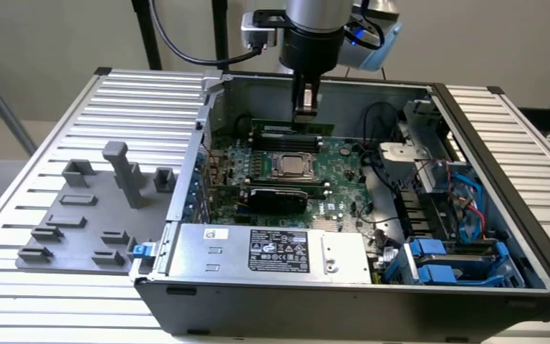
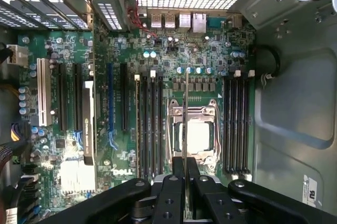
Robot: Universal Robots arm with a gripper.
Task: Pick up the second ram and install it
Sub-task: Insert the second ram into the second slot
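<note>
Inside the computer case (image 1: 285, 308) | tool (image 2: 186, 163) clamped on the second ram (image 2: 187, 108) | above motherboard (image 2: 210, 50)

White "DELL" lettering on the motherboard (image 2: 210, 55)

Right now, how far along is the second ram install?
Done: the second ram is picked up, clamped edge-on in the shut gripper. In hand: it hangs above the motherboard inside the open case, near the processor socket. Left: seating it; the strip is not yet in any of the memory slots.
</note>
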